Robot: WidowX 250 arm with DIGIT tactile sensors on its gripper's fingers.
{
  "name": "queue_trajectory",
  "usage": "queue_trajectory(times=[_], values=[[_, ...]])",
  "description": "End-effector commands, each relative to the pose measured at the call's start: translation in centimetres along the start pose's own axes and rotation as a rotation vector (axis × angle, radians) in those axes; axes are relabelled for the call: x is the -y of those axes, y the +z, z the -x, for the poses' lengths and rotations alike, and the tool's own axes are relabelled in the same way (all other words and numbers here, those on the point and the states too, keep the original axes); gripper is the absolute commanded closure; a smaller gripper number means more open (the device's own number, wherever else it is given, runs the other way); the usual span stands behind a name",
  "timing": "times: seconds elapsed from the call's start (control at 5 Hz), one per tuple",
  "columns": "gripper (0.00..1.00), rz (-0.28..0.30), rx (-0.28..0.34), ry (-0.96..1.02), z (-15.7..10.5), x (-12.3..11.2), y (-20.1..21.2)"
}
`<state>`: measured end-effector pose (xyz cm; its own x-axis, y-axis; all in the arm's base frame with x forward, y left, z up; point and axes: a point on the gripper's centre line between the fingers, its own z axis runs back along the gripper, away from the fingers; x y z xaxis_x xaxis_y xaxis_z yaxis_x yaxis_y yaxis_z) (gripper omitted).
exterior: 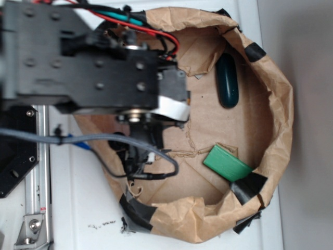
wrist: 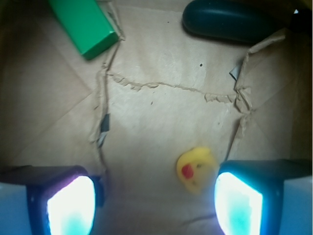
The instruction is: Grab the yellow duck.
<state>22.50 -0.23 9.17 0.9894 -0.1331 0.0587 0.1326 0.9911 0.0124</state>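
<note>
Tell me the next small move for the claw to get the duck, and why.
Probably shift the claw slightly toward its right-hand finger, then lower and close. In the wrist view the duck lies on the paper floor off-centre, nearly touching that finger, while the gap on the other side is wide. The jaws stand open, so centring first should keep the finger from landing on the duck.

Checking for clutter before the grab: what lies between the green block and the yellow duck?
Nothing but bare brown paper, creased and torn along a ragged seam, separates the green block from the yellow duck. This shows in the wrist view; in the exterior view the arm hides the duck.
</note>
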Motion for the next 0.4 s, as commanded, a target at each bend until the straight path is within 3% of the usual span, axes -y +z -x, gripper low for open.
queue_trajectory(times=[0.0, 0.2], values=[[0.00, 0.023, 0.036, 0.040, 0.8, -0.7, -0.7], [0.00, 0.050, 0.047, 0.043, 0.5, -1.0, -1.9]])
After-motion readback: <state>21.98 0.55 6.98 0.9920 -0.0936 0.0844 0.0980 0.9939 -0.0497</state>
